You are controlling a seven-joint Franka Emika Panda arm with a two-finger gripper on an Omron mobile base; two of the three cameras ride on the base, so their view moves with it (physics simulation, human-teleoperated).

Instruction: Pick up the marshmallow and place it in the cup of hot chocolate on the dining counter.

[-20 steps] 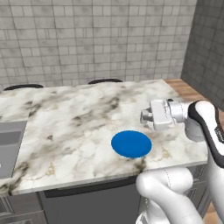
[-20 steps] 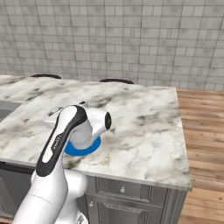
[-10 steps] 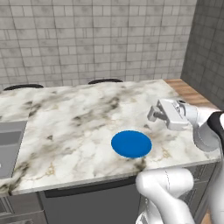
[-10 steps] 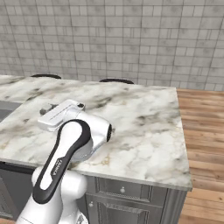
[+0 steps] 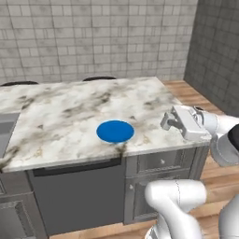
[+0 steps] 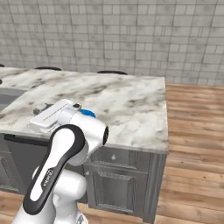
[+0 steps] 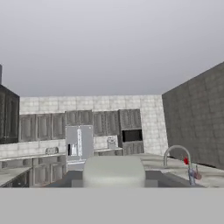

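Near the front edge of the long white marble dining counter point(image 5: 70, 116), toward its right end, lies a round blue plate point(image 5: 115, 131). In front of the counter's right part hangs the white two-finger gripper point(image 5: 166, 122), jaws together on a pale rounded block, apparently the white marshmallow point(image 7: 114, 171) (seen at the hand view's bottom). Behind stands a curved metal faucet point(image 7: 179, 158).

We find no writing, label, brand, number or sign that can be read anywhere in these views except the brand name FRANKA on the arm. The white marble top of the long dining counter point(image 5: 70, 116) carries only grey-brown veining, the round blue plate point(image 5: 115, 131) is plain, and the grey tiled wall point(image 6: 131, 39) bears no lettering we can make out.
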